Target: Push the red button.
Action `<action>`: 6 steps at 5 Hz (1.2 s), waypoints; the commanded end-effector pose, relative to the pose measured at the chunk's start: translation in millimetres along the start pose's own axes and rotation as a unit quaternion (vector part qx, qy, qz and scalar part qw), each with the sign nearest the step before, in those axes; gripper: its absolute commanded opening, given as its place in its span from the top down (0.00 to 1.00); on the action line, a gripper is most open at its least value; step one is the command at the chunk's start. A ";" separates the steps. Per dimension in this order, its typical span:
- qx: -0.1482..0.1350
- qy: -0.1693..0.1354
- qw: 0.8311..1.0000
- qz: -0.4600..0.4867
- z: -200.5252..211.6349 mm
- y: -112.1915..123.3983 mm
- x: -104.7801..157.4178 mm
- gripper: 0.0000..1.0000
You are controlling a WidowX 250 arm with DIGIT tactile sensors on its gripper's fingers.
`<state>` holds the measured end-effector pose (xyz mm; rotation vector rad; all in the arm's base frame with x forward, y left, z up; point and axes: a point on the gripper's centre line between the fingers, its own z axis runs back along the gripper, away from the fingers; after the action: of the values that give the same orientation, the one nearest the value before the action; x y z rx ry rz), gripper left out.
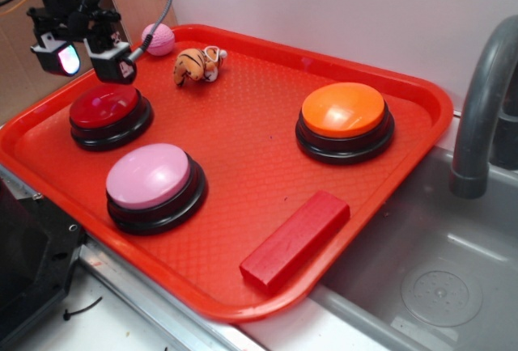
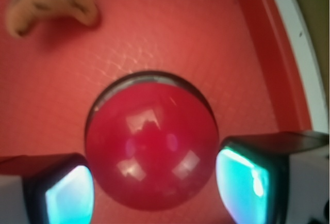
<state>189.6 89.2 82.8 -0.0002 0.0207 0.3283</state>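
Near edge of the red tray (image 1: 243, 302): red block (image 1: 295, 240) lying diagonally at near right, pink button (image 1: 154, 185) at near left. Orange button (image 1: 344, 120) sits right of centre, well apart from the rest. Red button (image 1: 109, 114) is at the tray's far left, just beyond the pink one. Gripper (image 1: 91, 60) hangs directly over it, apart from the dome, jaws spread wide and holding nothing. In the wrist view the red button (image 2: 151, 144) fills the gap between the two fingers (image 2: 247, 182), so the target lies straight below, roughly centred. Judgement: next move is a plain vertical descent; little sideways correction needed. Further back: small tiger toy (image 1: 196, 65) and pink ball (image 1: 158, 39) by the far rim.
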 end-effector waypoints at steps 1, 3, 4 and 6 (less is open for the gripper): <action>-0.004 -0.036 0.999 0.002 31.9 5.0 7.7 0.00; -0.012 -0.042 0.999 -0.004 47.6 4.8 5.2 0.00; -0.008 -0.040 0.999 -0.009 54.0 3.3 3.7 0.00; -0.008 -0.032 0.999 -0.004 68.3 0.9 0.2 0.00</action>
<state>184.7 86.1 135.3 -0.0265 0.0163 0.3401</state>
